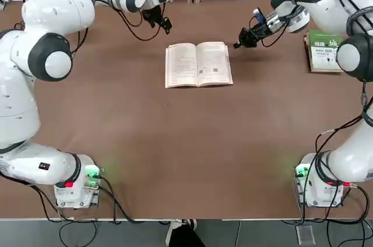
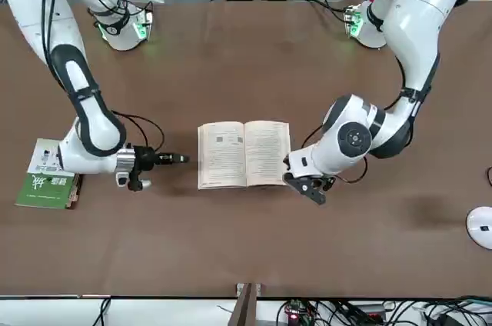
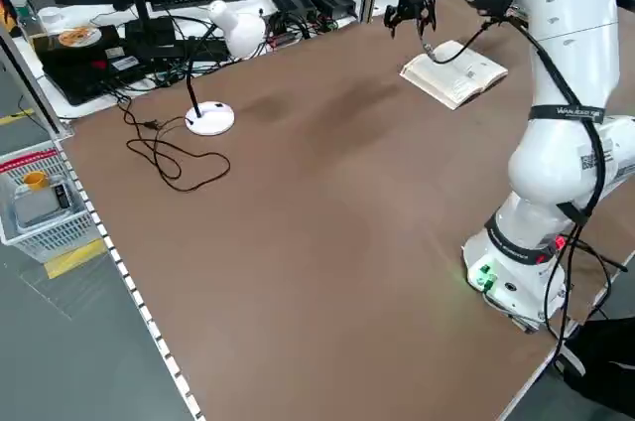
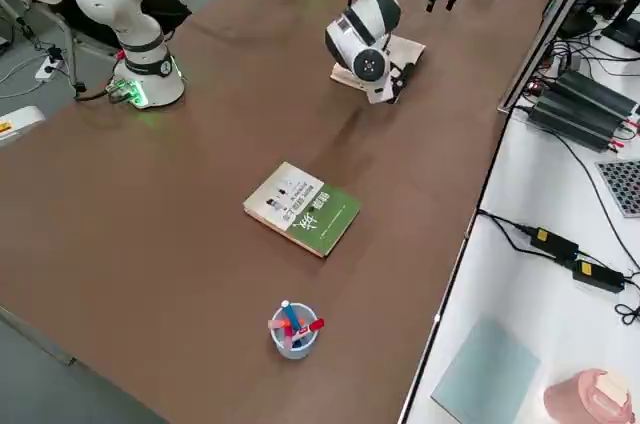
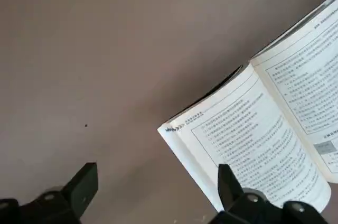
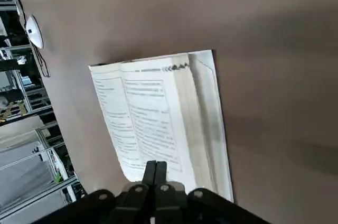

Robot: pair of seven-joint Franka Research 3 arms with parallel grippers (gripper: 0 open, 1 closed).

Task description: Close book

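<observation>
The book [image 1: 198,64] lies open and flat on the brown table [image 1: 186,154], white text pages up; it also shows in the front view [image 2: 244,154]. My left gripper [image 1: 165,24] hovers just beyond the book's far left corner. In the left wrist view its fingers [image 5: 84,183] stand wide apart with nothing between them, and one fingertip is over the page's corner [image 5: 264,123]. My right gripper [image 1: 238,44] is shut, low beside the book's far right corner, with its tip pointing at the book [image 6: 158,113]. It holds nothing.
A green-and-white book [image 1: 324,50] lies at the table's right edge, behind my right arm. A cup of pens [image 4: 292,329] stands further out on that side. A white desk lamp [image 3: 213,118] and its cable sit on the left part of the table.
</observation>
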